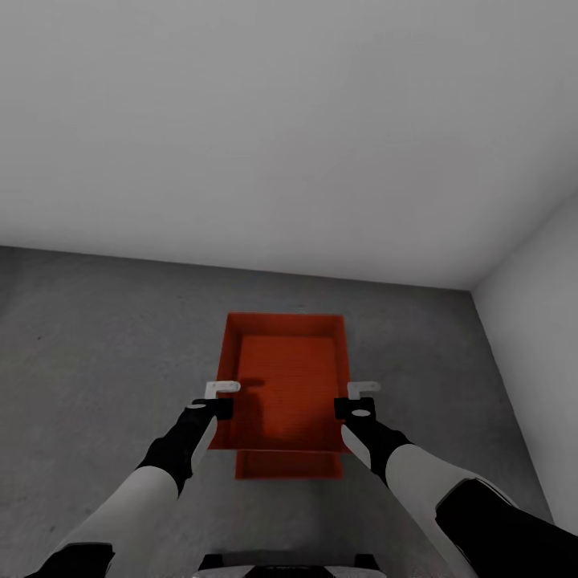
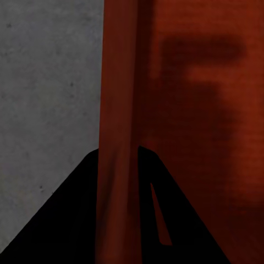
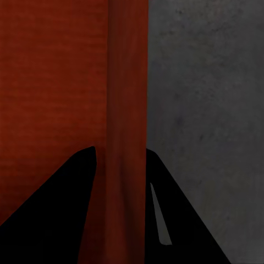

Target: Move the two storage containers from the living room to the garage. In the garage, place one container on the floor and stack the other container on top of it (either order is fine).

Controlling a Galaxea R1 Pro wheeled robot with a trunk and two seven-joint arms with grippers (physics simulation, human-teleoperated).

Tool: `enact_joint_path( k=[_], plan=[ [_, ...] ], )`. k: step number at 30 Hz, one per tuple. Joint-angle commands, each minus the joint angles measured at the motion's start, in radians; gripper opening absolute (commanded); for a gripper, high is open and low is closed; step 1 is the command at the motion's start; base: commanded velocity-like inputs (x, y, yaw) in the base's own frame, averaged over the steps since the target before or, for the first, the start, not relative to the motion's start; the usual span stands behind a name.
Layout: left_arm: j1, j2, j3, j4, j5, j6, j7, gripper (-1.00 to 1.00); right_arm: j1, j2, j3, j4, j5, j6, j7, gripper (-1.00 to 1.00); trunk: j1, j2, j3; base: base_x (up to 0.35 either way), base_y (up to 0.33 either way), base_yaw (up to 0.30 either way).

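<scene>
Two orange-red storage containers lie in line in front of me in the head view. Both grippers hold the upper container [image 1: 287,377] by its long side walls. My left gripper [image 1: 215,401] is shut on the left wall [image 2: 116,110], which runs between its black fingers [image 2: 60,220]. In the same way my right gripper [image 1: 358,399] is shut on the right wall [image 3: 127,99], clamped between its fingers [image 3: 49,220]. A strip of the lower container [image 1: 289,465] shows under the near edge of the upper one, on the dark grey concrete floor [image 1: 96,337]. I cannot tell whether the two touch.
A plain grey-white back wall [image 1: 289,120] rises beyond the containers. A side wall [image 1: 538,321] closes the right, forming a corner at the far right. Concrete floor stretches to the left of the containers and between them and the side wall.
</scene>
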Motion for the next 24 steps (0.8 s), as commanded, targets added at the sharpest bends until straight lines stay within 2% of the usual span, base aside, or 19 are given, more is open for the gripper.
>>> enact_joint_path(
  k=[1, 24],
  plan=[
    [0.000, -0.038, 0.016, 0.000, -0.005, 0.006, -0.002, -1.00, -0.001, 0.008, -0.018, -0.003, 0.016, -0.016, -0.001, -1.00, 0.000, -0.001, -0.002, 0.000, 0.000, 0.000],
    [0.000, -0.038, 0.016, 0.000, -0.005, 0.006, -0.002, -1.00, -0.001, 0.008, -0.018, -0.003, 0.017, -0.016, 0.000, -1.00, 0.000, -0.001, -0.039, 0.000, 0.000, 0.000]
  ],
)
